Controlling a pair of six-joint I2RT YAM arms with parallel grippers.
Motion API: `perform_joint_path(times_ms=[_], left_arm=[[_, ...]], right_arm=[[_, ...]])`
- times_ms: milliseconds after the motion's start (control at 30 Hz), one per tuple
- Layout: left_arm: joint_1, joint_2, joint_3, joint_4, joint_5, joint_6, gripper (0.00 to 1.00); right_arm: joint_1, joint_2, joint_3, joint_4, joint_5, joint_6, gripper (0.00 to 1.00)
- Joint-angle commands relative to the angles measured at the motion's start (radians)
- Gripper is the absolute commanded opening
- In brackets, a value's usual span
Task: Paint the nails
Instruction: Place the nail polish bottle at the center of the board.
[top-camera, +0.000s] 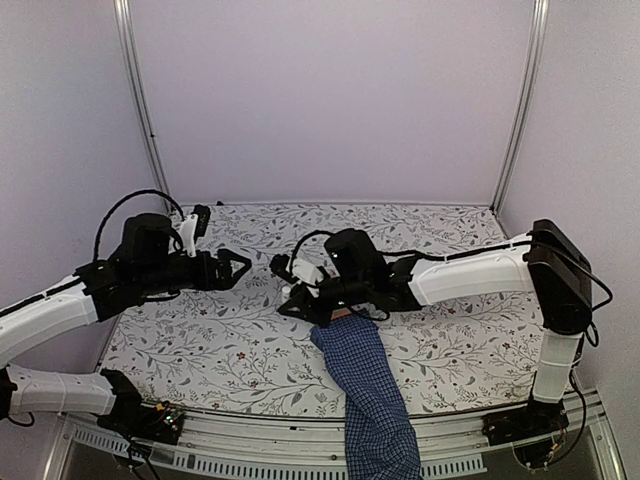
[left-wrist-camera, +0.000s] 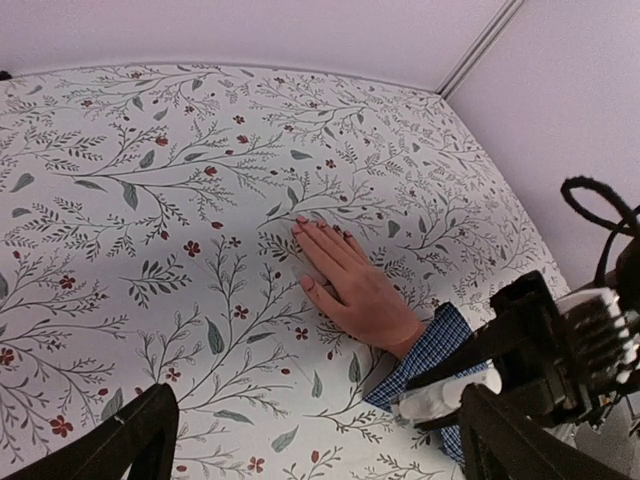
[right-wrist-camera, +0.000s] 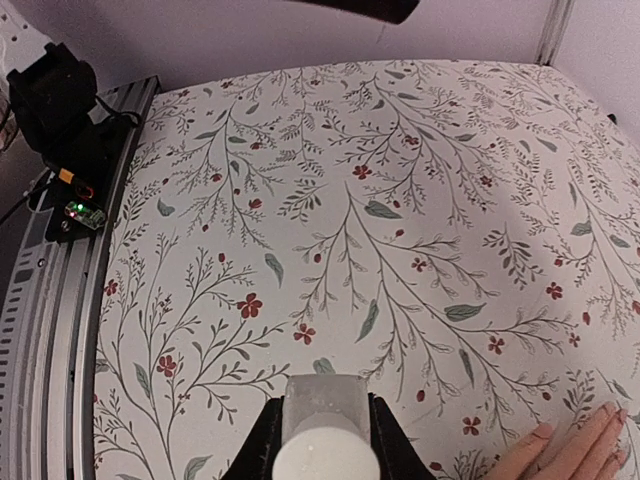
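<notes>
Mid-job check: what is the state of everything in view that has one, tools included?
left tool: open, empty, apart from the hand.
right tool: shut on a white cylinder.
white cylinder: clamped between the right tool's fingers.
hand: flat on the table, palm down, fingers straight.
nails: facing up; cannot tell whether they are painted.
sleeve: lying across the table's near edge.

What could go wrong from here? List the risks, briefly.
1. The nails are tiny, and the right wrist view catches them only at its corner. The white cylinder in the shut right gripper may smear skin or the floral cloth.
2. The hand lies flat close to that gripper, so a hard descent could press it.
3. The open left gripper hovers nearby, so the arms might collide.
</notes>
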Motion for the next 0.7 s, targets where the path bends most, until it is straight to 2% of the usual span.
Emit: perform_joint_path(times_ms=[0,300,667], left_arm=[[0.007,-0.044,-0.031,-0.086,-0.02,-0.051,1.0],[0.017,-0.085,-0.068,-0.138,-0.027,-0.131,1.0],[0.019,-0.086,-0.099,-0.121,0.016,-0.13,1.0]], right_arm=[[0.056,0.121,0.073,-0.072,0.006,-0.039,0.1],[0.097,0.269,0.167,-0.091,0.051,-0.055,0.11],[0.116,0.362,0.185,-0.084,0.116,-0.069,0.14]])
